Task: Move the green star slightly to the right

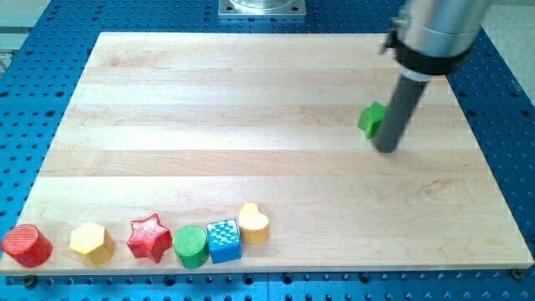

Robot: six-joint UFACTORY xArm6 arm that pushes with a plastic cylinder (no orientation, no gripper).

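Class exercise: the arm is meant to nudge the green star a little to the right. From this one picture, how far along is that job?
Nothing can be judged done from one picture. In hand: my tip sits right beside the green star, on its right, partly hiding it. Left: a rightward push needs the tip on the star's left, so it must apparently go around first. The six blocks along the bottom edge are uninvolved.

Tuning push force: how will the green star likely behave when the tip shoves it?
The green star looks like rigid plastic, so probably no flex. It sits flat and low, so it should slide on the smooth wooden board, not roll. My tip is on its right side, partly hiding it; off-centre contact may spin it.
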